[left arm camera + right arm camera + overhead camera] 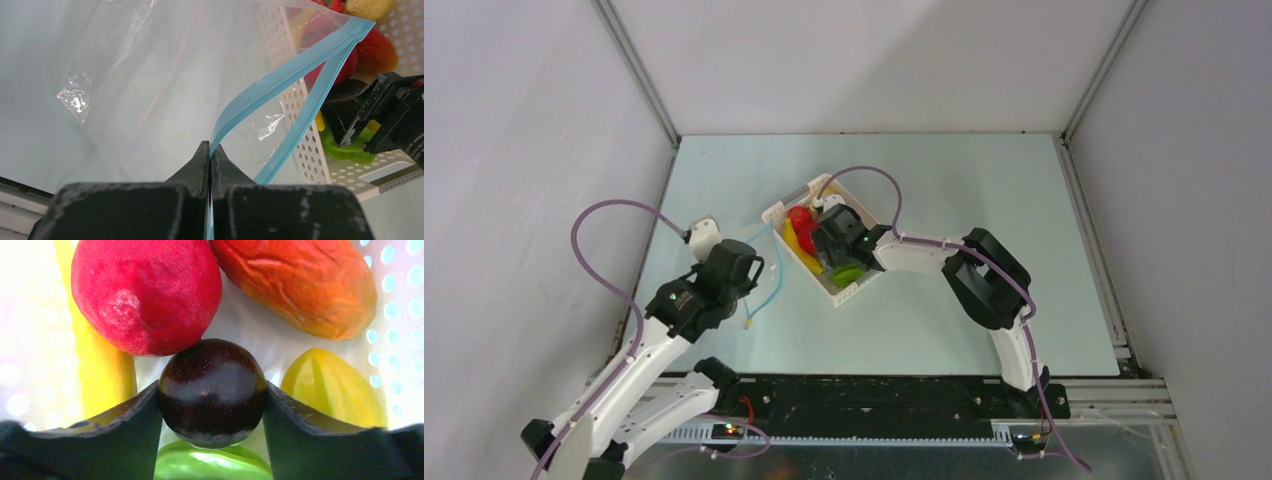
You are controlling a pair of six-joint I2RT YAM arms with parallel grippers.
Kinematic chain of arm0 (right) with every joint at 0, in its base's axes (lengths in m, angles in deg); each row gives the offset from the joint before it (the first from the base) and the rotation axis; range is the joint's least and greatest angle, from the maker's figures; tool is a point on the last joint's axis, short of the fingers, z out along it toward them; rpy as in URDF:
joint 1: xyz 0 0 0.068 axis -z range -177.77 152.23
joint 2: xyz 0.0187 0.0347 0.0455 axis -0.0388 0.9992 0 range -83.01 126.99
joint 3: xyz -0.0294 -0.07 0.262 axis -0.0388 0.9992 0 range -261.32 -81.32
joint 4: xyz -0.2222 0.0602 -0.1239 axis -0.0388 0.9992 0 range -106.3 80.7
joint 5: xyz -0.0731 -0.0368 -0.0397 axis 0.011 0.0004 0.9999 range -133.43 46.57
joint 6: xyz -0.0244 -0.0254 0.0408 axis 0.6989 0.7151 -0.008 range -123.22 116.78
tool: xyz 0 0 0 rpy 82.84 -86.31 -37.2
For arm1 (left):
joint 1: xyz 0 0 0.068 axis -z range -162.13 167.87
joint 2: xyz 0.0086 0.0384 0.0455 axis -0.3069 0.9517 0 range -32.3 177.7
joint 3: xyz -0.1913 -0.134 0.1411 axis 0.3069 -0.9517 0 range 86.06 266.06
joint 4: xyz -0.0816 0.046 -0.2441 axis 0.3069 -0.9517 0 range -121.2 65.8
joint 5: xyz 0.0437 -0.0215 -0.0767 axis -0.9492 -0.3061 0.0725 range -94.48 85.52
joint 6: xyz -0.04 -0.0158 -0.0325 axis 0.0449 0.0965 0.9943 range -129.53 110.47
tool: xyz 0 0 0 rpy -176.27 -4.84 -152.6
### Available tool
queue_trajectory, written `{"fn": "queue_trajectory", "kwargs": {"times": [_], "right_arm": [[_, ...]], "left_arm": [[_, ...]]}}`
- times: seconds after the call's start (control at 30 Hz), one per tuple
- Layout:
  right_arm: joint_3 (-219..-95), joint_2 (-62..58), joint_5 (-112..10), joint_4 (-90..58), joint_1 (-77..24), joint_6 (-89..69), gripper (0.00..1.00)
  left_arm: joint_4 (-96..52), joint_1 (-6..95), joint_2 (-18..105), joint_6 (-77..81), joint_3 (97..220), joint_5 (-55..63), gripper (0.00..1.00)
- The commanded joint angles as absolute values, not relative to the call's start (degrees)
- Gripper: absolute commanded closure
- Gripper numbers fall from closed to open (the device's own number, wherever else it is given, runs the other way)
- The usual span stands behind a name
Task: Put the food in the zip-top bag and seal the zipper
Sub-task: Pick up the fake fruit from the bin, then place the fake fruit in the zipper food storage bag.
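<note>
The food lies in a white slotted basket at the table's middle. My right gripper is down in the basket, closing on a dark round piece between both fingers. Around it lie a red apple, an orange-red mango, a yellow banana, a yellow lemon and a green piece. My left gripper is shut on the light-blue zipper of the clear zip-top bag. It holds the bag's mouth open beside the basket. The zipper also shows in the top view.
The right gripper's black fingers show over the basket in the left wrist view. Grey enclosure walls and metal frame rails bound the table. The black base rail runs along the near edge.
</note>
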State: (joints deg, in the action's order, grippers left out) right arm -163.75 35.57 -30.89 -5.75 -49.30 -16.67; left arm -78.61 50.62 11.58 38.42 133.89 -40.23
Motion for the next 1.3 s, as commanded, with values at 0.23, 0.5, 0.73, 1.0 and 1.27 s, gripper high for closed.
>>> {"fn": "queue_trajectory", "kwargs": {"times": [0.23,0.5,0.73,1.0,1.27], "right_arm": [[-166.1,29.5,-30.4,-3.6,-49.5,-17.2,0.68],[-160.3,15.0,-31.8,-2.2,-50.6,-18.5,0.72],[-155.0,2.1,-37.2,-2.9,-55.4,-20.7,0.72],[-153.9,4.1,-55.0,-15.0,-60.5,-23.7,0.68],[-156.7,12.1,-53.3,-21.3,-60.6,-29.0,0.53]], "left_arm": [[-75.6,50.3,9.8,37.1,133.1,-37.2,1.00],[-74.8,50.3,9.1,36.6,133.5,-35.0,1.00],[-72.1,50.3,9.6,36.1,133.5,-30.9,1.00],[-68.1,50.4,7.4,35.1,132.3,-22.4,1.00],[-67.1,50.4,0.6,35.1,130.3,-18.0,1.00]]}}
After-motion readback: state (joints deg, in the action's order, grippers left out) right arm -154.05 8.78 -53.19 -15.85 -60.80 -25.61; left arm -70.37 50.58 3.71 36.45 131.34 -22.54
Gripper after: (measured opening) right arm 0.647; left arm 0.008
